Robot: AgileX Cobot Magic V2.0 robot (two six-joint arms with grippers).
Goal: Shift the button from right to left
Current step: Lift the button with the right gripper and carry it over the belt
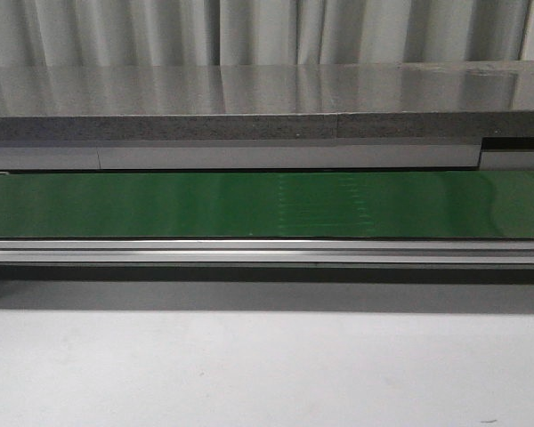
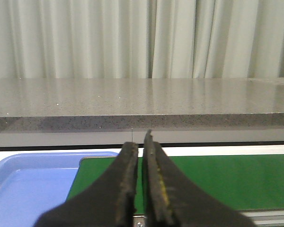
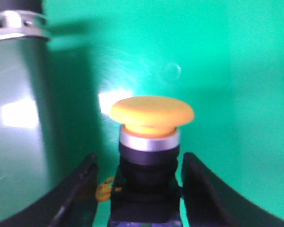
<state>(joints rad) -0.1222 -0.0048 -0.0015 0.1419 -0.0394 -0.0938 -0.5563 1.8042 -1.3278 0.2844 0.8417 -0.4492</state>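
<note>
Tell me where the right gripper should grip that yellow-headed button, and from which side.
Grip the button on its dark blocky body below the silver collar, not the wide domed head, which overhangs. The right gripper already straddles it, fingers open at either flank, so probably close straight in.

Glossy green belt; the button has a matt yellow cap.

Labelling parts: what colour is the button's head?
Yellow-orange, above a silver collar; the button shows best in the right wrist view.
</note>
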